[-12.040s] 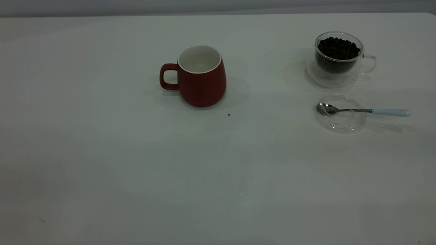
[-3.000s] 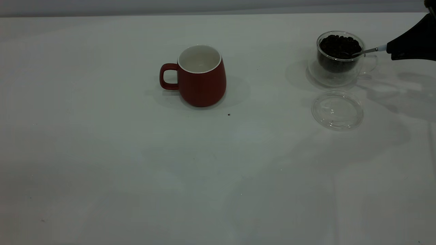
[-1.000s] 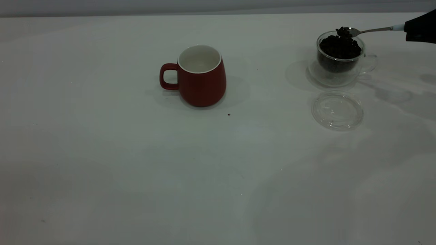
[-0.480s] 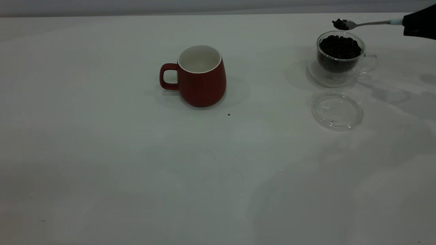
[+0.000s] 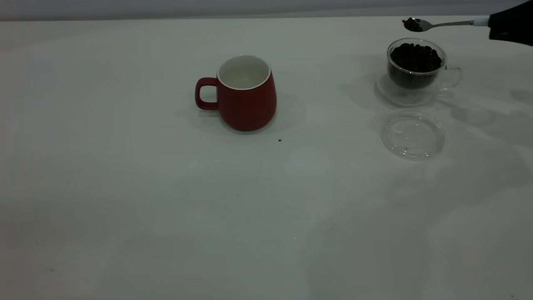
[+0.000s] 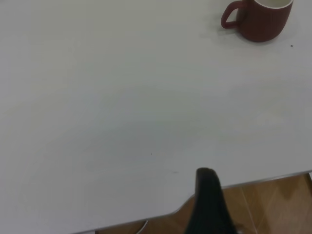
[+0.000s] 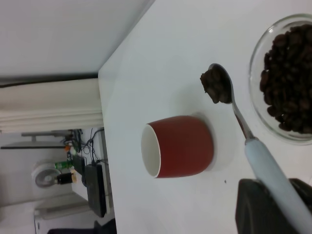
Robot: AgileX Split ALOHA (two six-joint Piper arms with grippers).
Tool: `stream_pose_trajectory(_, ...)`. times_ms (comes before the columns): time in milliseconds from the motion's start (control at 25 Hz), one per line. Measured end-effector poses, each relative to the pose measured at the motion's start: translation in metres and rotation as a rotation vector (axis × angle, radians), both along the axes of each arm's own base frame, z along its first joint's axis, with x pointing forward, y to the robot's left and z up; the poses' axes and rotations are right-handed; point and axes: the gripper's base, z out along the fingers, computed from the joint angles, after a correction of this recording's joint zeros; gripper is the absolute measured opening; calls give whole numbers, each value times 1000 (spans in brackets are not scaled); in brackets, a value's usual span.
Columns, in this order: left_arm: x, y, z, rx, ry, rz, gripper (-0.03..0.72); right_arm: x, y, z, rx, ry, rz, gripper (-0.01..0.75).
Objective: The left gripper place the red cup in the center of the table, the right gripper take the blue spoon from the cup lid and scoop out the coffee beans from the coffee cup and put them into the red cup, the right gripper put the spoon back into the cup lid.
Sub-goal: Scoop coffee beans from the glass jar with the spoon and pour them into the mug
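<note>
White and almost bare, the counter (image 5: 166, 200) carries three things. Near its middle the red cup (image 5: 246, 93) stands upright, its handle turned toward the left arm's side and its white inside showing nothing in it. Well over on the right arm's side stands the coffee cup (image 5: 414, 68), heaped with coffee beans (image 5: 414, 57). Just in front of it, close to it though contact cannot be told, the cup lid (image 5: 412, 135) lies flat with nothing on it.

At the far right edge of the exterior view, the right gripper (image 5: 511, 28) enters above the counter. Its jaws are clamped on the pale-blue handle end of the blue spoon (image 5: 441, 25), so only a short bit of blue shows beyond them. From there the stem runs roughly level toward the left. The bowl hangs in the air above the coffee cup's rim on the side toward the red cup, clear of the glass. A small dark clump of beans sits in that bowl. In the right wrist view the loaded bowl lies between the glass cup and the red cup, which remains well apart from it.

Back at the counter's near edge, well away from the red cup, is the left gripper (image 6: 210, 204); whether its jaws are apart or together cannot be told.
</note>
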Motion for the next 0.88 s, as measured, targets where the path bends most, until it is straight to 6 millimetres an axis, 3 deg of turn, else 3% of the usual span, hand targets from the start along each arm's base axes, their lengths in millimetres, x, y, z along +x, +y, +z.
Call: stream_pose_trajectory(880,0,0,0,0,0,0,587,9,133,3,34,-19,233,110)
